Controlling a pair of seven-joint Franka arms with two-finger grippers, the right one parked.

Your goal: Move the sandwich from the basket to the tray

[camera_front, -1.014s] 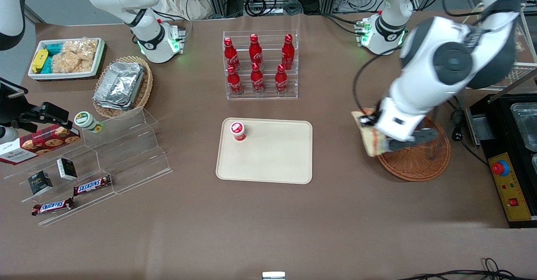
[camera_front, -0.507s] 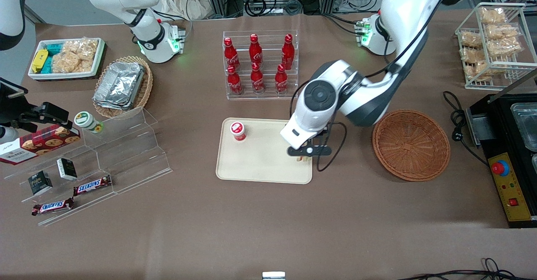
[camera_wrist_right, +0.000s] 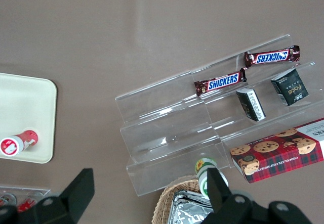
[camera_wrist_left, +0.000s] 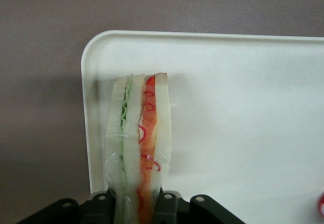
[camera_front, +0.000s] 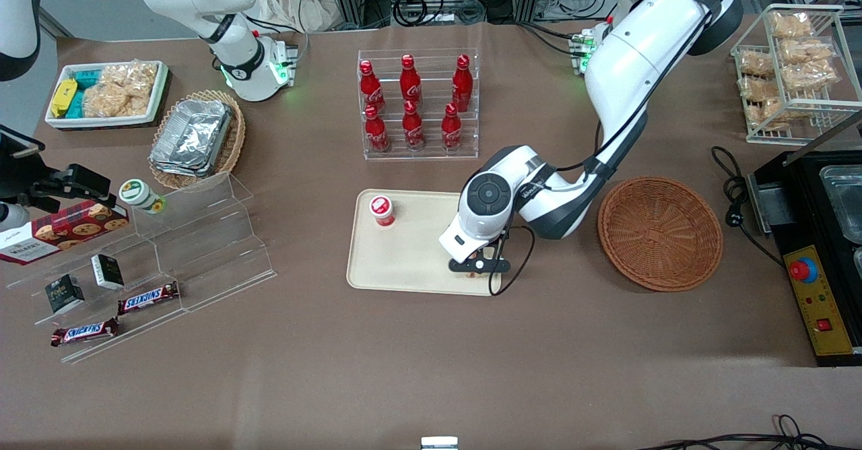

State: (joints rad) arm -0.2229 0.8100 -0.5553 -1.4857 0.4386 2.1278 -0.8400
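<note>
My left gripper hangs low over the cream tray, at the tray corner nearest the front camera on the working arm's side. It is shut on the sandwich, a wedge of white bread with green and orange-red filling, held on edge between the two fingers. The sandwich points at the tray's rounded corner, and I cannot tell if it touches the tray. In the front view only a sliver of the sandwich shows under the wrist. The reddish-brown basket stands beside the tray with nothing in it.
A small red-capped bottle stands on the tray. A clear rack of red bottles stands farther from the camera than the tray. A stepped acrylic shelf lies toward the parked arm's end. A black appliance sits beside the basket.
The gripper carried the sandwich out of the basket across to the tray. In the last half second it dropped lower and came nearer the camera.
</note>
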